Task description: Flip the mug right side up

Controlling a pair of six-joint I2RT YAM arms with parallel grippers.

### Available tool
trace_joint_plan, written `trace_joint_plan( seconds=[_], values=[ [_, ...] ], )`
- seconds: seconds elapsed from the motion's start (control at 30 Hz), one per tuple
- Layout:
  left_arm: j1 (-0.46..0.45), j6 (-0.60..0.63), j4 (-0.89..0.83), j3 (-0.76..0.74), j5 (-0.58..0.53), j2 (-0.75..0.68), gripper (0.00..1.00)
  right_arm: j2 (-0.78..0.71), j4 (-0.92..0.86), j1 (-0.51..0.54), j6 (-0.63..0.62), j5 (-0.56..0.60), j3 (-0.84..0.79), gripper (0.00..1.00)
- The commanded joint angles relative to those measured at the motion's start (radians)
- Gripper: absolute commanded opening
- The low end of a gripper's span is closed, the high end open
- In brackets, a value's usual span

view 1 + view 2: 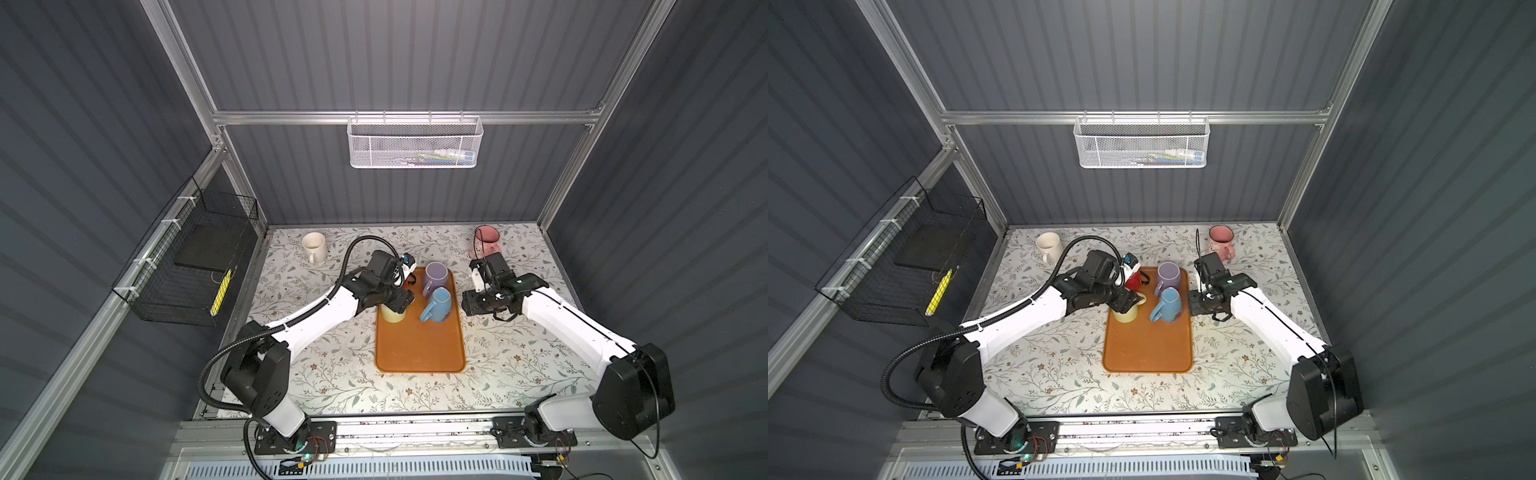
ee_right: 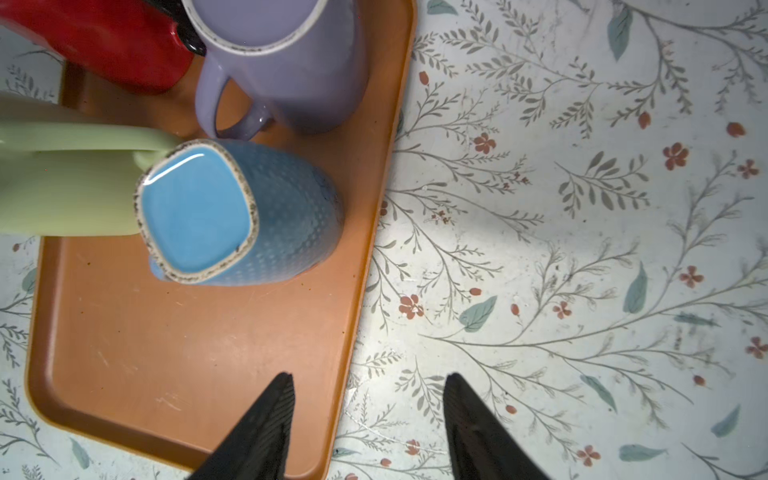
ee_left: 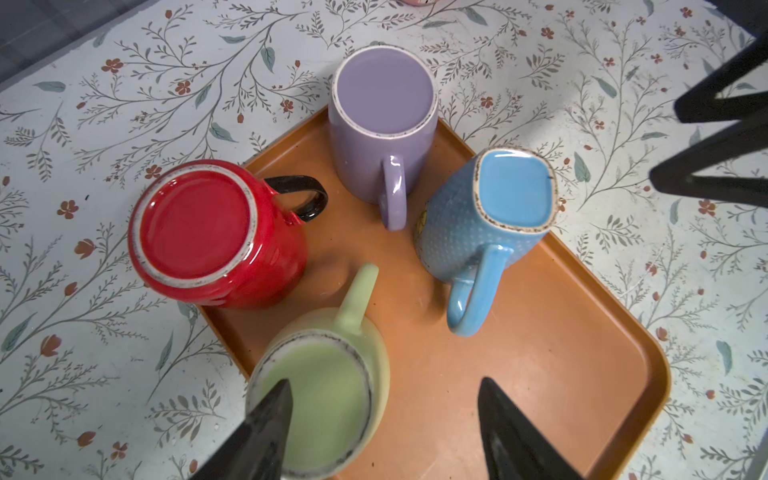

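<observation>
An orange tray lies in the middle of the floral surface and carries four mugs, all base-up and crowded at its far end. The red mug with a black handle sits at the far left corner. The purple mug stands at the far right corner, and the blue mug, dimpled and squarish at the base, is just in front of it. The green mug stands at the tray's left edge.

The green mug is pale and glossy, its unglazed foot ring scuffed dark. Its handle points toward the gap between the red and blue mugs.

On the back wall a white mesh basket holds a few coloured items too small to name. A black wire basket on the left wall holds a dark flat slab and a yellow object.

A white mug and a pink mug stand mouth-up on the surface near the back corners.

The left claw hangs released over the green mug. One of its fingers is above the base and the other above bare tray. The right claw is also released, empty, over the tray's right rim.
</observation>
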Motion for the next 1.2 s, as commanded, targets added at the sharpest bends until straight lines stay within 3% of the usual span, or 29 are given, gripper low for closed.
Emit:
trace_joint_plan(
  seconds=[0.0,0.7,1.17],
  values=[
    [-0.009,-0.008,-0.018,0.058,-0.002,0.042,0.7,-0.015,0.066,0.001,0.052,0.004,-0.013,0.56],
    [-0.067,0.008,0.04,0.08,0.137,0.2,0.69,0.0,0.059,-0.079,0.03,0.003,0.033,0.55],
    [-0.092,-0.015,0.052,0.095,0.157,0.247,0.69,0.004,0.078,-0.096,0.036,-0.003,-0.001,0.56]
  ],
)
